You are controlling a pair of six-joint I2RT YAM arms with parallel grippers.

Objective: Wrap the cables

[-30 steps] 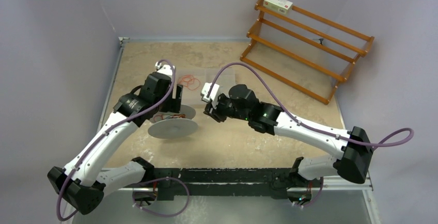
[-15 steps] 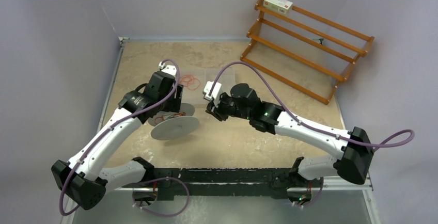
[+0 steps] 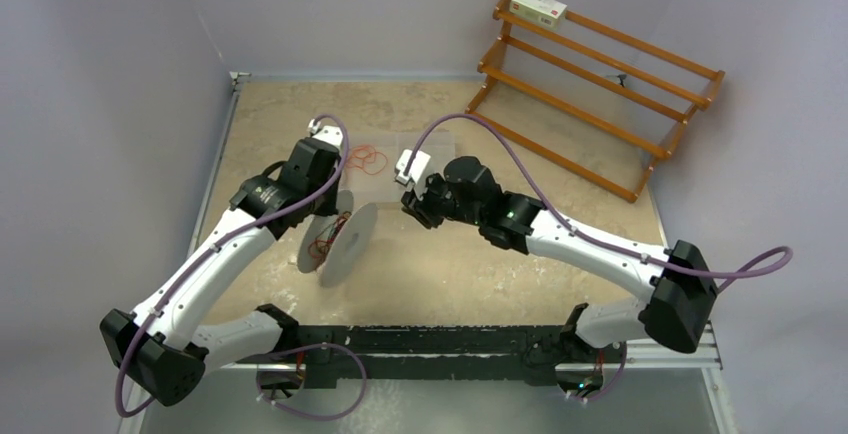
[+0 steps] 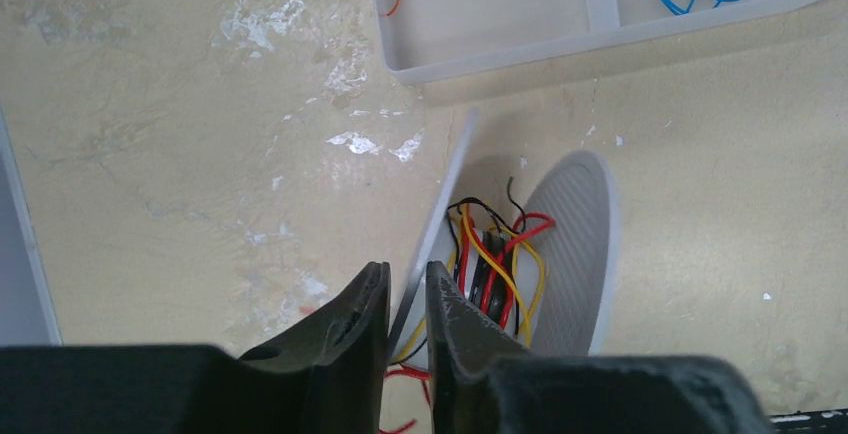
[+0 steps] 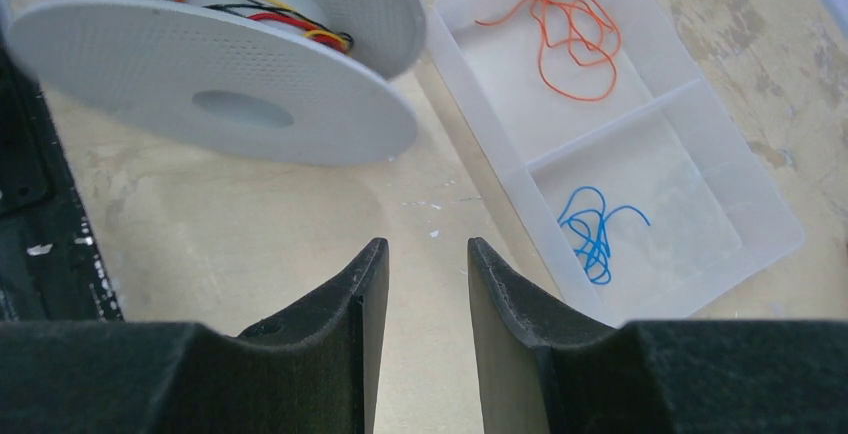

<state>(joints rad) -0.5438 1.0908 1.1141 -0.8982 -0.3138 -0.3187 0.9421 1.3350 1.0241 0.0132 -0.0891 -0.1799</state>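
Note:
A white spool (image 3: 345,242) stands tilted on its edge, with red, yellow and black wires (image 4: 495,264) wound loosely round its core. My left gripper (image 4: 407,269) is shut on the spool's thin near flange (image 4: 443,209). The loose cables lie in a clear tray (image 5: 640,124): an orange one (image 5: 570,39) in one compartment, a blue one (image 5: 592,229) in the other. My right gripper (image 5: 425,246) hangs open above bare table between spool and tray, holding nothing. In the top view the right gripper (image 3: 412,204) sits just right of the spool.
A wooden rack (image 3: 600,84) stands at the back right with a small box (image 3: 538,4) on its top shelf. The wall runs along the table's left edge. A red wire end trails on the table under my left fingers.
The left gripper has closed on the spool's flange, and the spool has turned on its edge, its flanges now facing right instead of toward the front. The right arm has barely shifted.

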